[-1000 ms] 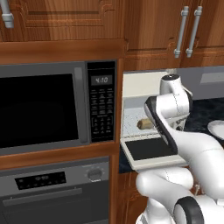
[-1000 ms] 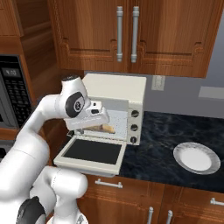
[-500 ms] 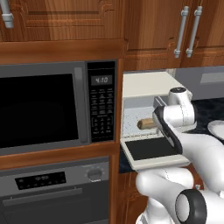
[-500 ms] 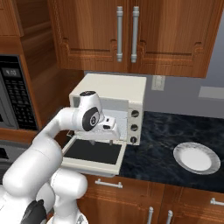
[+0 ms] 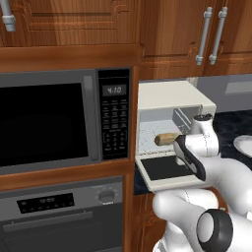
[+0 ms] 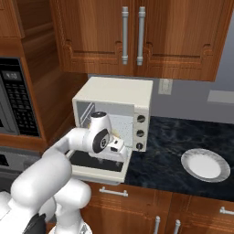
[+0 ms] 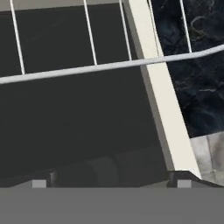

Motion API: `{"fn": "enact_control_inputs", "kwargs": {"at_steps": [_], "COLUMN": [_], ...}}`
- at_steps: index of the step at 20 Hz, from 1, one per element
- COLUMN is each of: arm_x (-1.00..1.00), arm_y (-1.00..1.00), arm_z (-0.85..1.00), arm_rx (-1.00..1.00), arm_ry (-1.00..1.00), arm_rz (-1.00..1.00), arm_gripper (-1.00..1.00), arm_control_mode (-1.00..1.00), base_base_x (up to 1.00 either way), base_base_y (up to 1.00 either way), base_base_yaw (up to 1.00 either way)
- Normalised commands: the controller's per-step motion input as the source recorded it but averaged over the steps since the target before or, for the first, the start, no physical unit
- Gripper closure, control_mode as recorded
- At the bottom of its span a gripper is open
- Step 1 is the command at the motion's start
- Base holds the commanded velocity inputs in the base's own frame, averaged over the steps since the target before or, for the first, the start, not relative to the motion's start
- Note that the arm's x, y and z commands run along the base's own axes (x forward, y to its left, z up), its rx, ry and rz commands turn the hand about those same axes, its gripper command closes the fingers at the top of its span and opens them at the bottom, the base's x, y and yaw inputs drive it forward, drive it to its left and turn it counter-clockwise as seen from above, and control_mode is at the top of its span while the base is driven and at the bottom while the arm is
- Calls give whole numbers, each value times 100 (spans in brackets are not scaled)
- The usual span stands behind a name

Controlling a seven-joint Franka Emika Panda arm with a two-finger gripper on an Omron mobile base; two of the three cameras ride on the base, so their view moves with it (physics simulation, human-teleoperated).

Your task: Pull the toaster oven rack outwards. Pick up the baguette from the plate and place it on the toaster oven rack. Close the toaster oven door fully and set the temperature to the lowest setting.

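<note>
- Left base view: baguette (image 5: 167,139) already on the toaster oven rack (image 5: 152,135) inside the toaster oven (image 5: 170,98) — plate (image 6: 204,164) bare
- Toaster oven door (image 6: 98,164) lying flat open; closing it and turning the temperature knob left to do
- Gripper (image 7: 111,183) spread wide, holding nothing, just above door glass and rack front wire (image 7: 109,66)
- Fingertips barely visible; knob markings too small to read

Flat, even rendered light, soft faint shadows, no glare, slightly pixelated edges throughout.

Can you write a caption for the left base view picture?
Baguette lies on the rack inside the toaster oven, door open.
</note>
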Motion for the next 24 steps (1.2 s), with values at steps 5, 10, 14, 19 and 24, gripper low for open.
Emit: {"fn": "enact_control_inputs", "kwargs": {"at_steps": [5, 10, 14, 19, 24], "arm_x": [14, 27, 45, 52, 63], "arm_y": [-2, 0, 0, 0, 0], "arm_z": [-28, 0, 0, 0, 5], "arm_rx": [3, 0, 0, 0, 0], "arm_ry": [-5, 0, 2, 0, 0], "arm_rz": [-21, -21, -10, 2, 5], "arm_gripper": [-100, -100, -100, -100, -100], "arm_control_mode": [-100, -100, -100, -100, -100], "base_base_x": [0, 0, 0, 0, 0], "base_base_y": [0, 0, 0, 0, 0], "base_base_yaw": [0, 0, 0, 0, 0]}}
